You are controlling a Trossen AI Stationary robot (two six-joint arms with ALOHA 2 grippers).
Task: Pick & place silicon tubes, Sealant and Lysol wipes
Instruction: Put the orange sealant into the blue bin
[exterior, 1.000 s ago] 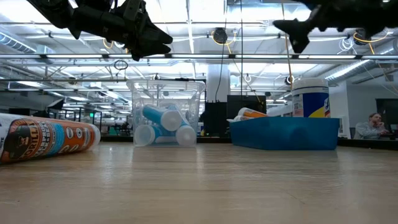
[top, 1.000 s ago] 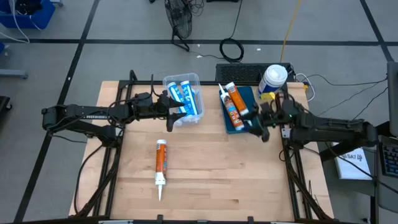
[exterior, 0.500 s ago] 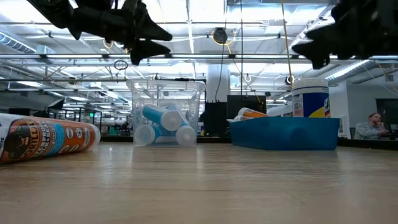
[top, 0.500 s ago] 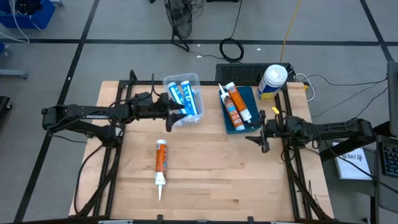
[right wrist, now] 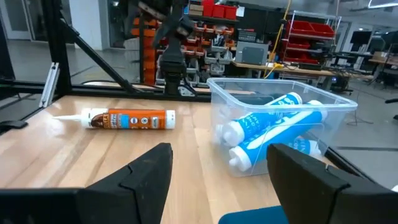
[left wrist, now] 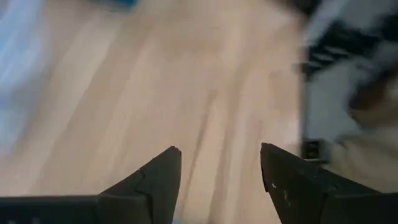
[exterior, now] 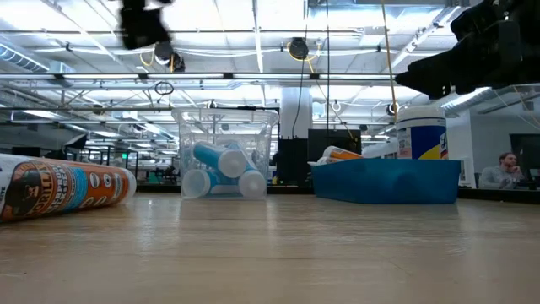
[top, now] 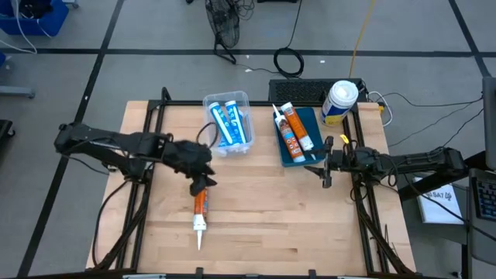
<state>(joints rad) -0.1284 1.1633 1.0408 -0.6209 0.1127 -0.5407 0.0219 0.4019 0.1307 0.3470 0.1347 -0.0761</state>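
An orange sealant tube point(top: 201, 209) lies on the wooden table, nozzle toward the near edge; it also shows in the low view point(exterior: 63, 190) and the right wrist view point(right wrist: 127, 119). My left gripper point(top: 201, 184) hangs open above its rear end, slanting down, with only bare wood between the fingers point(left wrist: 221, 149). A clear bin point(top: 229, 122) holds blue-and-white silicone tubes point(right wrist: 273, 127). A blue tray point(top: 298, 138) holds two more orange-and-white tubes. The Lysol wipes point(top: 339, 101) stand upright behind the tray. My right gripper point(top: 325, 167) is open and level beside the tray's near right corner.
A dark keyboard-like unit point(top: 298, 89) and cables lie beyond the tray at the far edge. Bare wood point(top: 294, 217) stretches across the table's middle and near right. A person point(exterior: 509, 169) sits far off in the room behind.
My left gripper has swung from over the clear bin toward the table's near edge and tipped downward, ending above the orange tube's rear end. My right gripper has sunk and drawn slightly toward the near edge from over the blue tray, rolling as it went. No object has moved.
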